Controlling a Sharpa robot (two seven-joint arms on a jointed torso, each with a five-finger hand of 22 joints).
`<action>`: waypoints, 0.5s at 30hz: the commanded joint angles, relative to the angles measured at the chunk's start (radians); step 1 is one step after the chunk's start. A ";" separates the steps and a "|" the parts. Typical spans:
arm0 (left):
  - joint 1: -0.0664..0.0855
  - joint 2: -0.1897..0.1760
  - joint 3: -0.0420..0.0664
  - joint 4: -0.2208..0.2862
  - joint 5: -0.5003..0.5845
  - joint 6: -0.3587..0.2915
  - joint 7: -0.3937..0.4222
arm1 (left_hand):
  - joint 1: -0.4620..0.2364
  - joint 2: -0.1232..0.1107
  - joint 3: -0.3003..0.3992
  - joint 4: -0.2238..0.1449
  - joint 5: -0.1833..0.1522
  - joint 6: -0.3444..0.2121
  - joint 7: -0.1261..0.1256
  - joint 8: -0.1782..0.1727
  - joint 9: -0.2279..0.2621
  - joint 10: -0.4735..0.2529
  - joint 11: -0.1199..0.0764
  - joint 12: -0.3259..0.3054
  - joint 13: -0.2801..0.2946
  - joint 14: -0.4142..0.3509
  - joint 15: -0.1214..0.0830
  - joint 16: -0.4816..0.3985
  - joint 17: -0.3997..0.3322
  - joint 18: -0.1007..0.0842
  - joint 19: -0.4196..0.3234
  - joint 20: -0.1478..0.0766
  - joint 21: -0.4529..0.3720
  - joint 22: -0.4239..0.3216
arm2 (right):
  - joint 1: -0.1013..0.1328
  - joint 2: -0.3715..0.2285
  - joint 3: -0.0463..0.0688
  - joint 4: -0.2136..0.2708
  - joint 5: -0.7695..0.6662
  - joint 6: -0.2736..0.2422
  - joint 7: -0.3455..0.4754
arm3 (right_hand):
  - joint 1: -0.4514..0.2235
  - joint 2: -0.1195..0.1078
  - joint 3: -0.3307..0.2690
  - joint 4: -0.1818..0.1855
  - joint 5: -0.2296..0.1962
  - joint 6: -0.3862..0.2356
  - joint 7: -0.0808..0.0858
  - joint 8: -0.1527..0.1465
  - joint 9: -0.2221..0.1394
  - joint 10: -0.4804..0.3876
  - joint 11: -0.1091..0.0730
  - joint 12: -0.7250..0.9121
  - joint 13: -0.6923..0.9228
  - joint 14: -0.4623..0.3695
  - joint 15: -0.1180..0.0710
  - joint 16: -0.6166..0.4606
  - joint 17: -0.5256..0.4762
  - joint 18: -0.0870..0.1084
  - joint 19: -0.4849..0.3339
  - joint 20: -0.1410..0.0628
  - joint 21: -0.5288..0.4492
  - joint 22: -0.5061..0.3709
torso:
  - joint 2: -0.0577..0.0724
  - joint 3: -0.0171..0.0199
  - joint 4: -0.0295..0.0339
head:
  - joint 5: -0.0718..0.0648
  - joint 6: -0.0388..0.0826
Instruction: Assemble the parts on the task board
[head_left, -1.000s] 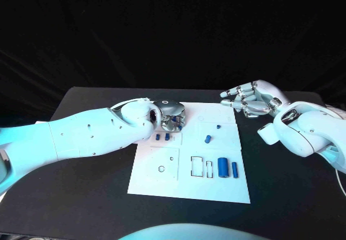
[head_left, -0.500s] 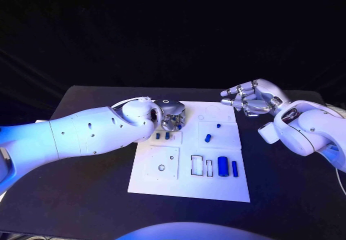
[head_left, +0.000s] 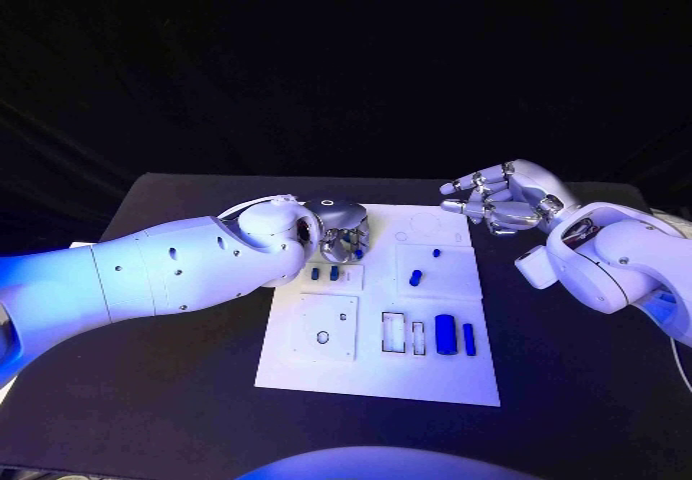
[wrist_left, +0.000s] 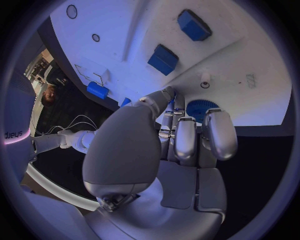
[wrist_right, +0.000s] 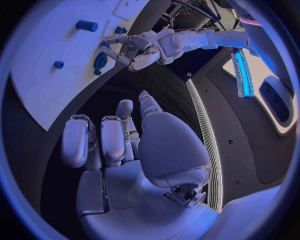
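Observation:
The white task board (head_left: 378, 372) lies in the middle of the table. My left hand (head_left: 342, 232) hangs over its upper left corner, fingers curled down. In the left wrist view a blue round toothed part (wrist_left: 199, 107) lies beside its fingers at the board's edge (wrist_left: 125, 30). Two blue blocks (wrist_left: 164, 59) lie just beyond it. My right hand (head_left: 502, 198) hovers off the board's upper right corner, fingers apart and holding nothing. The right wrist view shows the left hand (wrist_right: 134, 50) with the blue round part (wrist_right: 100, 61) at its fingertips.
On the board lie a blue peg (head_left: 415, 277), a small blue piece (head_left: 437, 253), two short pieces (head_left: 325, 272), a thick cylinder (head_left: 444, 333) and a thin bar (head_left: 469, 338). Outlined slots (head_left: 392, 332) are lower down. Black table (head_left: 173, 380) surrounds the board.
My left hand has shifted very slightly over the board's upper left corner. The right hand has stayed where it was.

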 joint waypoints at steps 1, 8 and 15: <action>0.000 -0.014 0.009 0.015 0.052 -0.052 0.016 | -0.011 0.001 0.001 0.006 0.003 0.008 -0.001 -0.004 -0.001 0.002 0.002 -0.005 -0.001 0.039 0.005 0.003 -0.002 -0.014 0.017 0.005 0.004 0.002 | -0.001 0.002 0.000 -0.001 -0.006 0.010 0.006 | 0.004 0.007 -0.007 0.002 0.007 0.002 -0.001 0.005 0.001 0.009 -0.003 0.005 0.002 0.031 0.001 -0.003 0.002 0.016 -0.002 -0.003 -0.006 0.001 | 0.000 -0.0004 0.0001 | -0.001 0.002; 0.002 -0.070 0.036 0.058 0.110 -0.085 0.034 | -0.014 0.000 0.001 0.005 0.003 0.011 0.000 -0.003 -0.001 0.003 0.002 -0.007 0.000 0.038 0.005 0.001 -0.006 -0.014 0.018 0.006 0.007 0.005 | -0.002 0.002 0.000 -0.003 -0.006 0.010 0.005 | 0.004 0.007 -0.007 0.002 0.007 0.002 -0.001 0.005 0.001 0.009 -0.003 0.005 0.002 0.031 0.001 -0.003 0.002 0.016 -0.002 -0.003 -0.006 0.001 | 0.000 0.0004 0.0025 | 0.000 0.006; 0.005 -0.118 0.046 0.074 0.126 -0.061 0.031 | -0.021 -0.001 -0.001 0.006 0.003 0.017 -0.001 -0.003 -0.001 0.009 0.001 -0.009 0.001 0.037 0.005 0.001 -0.008 -0.015 0.018 0.006 0.009 0.008 | -0.002 0.001 0.000 -0.003 -0.006 0.010 0.004 | 0.004 0.007 -0.007 0.002 0.007 0.002 -0.001 0.005 0.001 0.009 -0.003 0.005 0.002 0.031 0.001 -0.003 0.002 0.016 -0.002 -0.003 -0.006 0.001 | 0.001 0.0004 0.0011 | 0.002 0.006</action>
